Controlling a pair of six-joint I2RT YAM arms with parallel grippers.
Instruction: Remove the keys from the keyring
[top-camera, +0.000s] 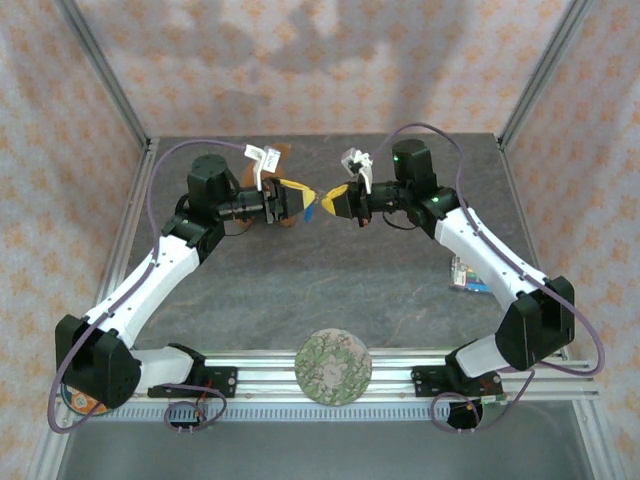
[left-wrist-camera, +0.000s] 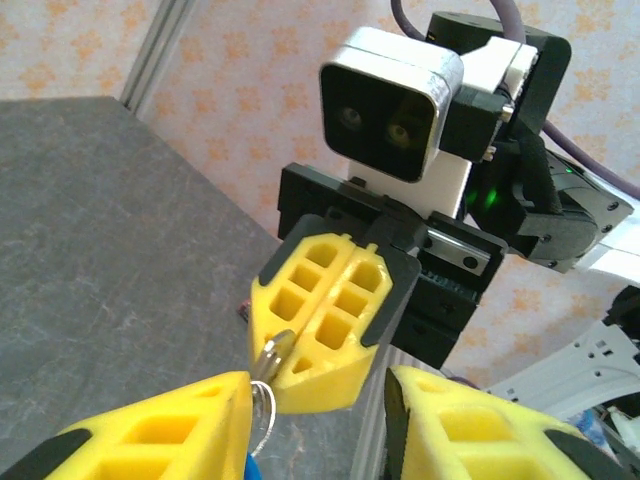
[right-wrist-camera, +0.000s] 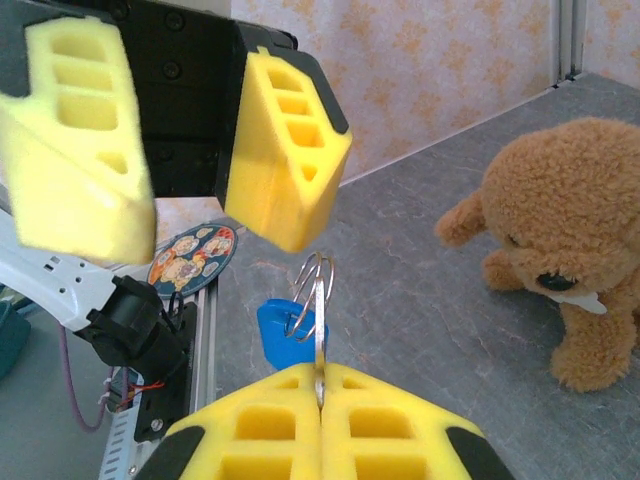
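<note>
R gripper (right-wrist-camera: 320, 385) clamps silver key edge-on. L gripper (right-wrist-camera: 195, 235), jaws apart near keyring: pinch blue key (right-wrist-camera: 280, 330) beside keyring, slide off.

Bright yellow, blue and brown against mottled grey

The left foam-padded pincer (top-camera: 305, 202) and the right foam-padded pincer (top-camera: 335, 196) are bright yellow with black backing. The tiny key (right-wrist-camera: 283, 330) has a bright blue head; the wire keyring (right-wrist-camera: 313, 290) is silvery. The plush teddy bear (right-wrist-camera: 560, 220) is golden brown, the stone-look tabletop (top-camera: 330, 290) dark grey with paler mottling, the backdrop wall (top-camera: 330, 60) peach with orange floral motifs.
</note>
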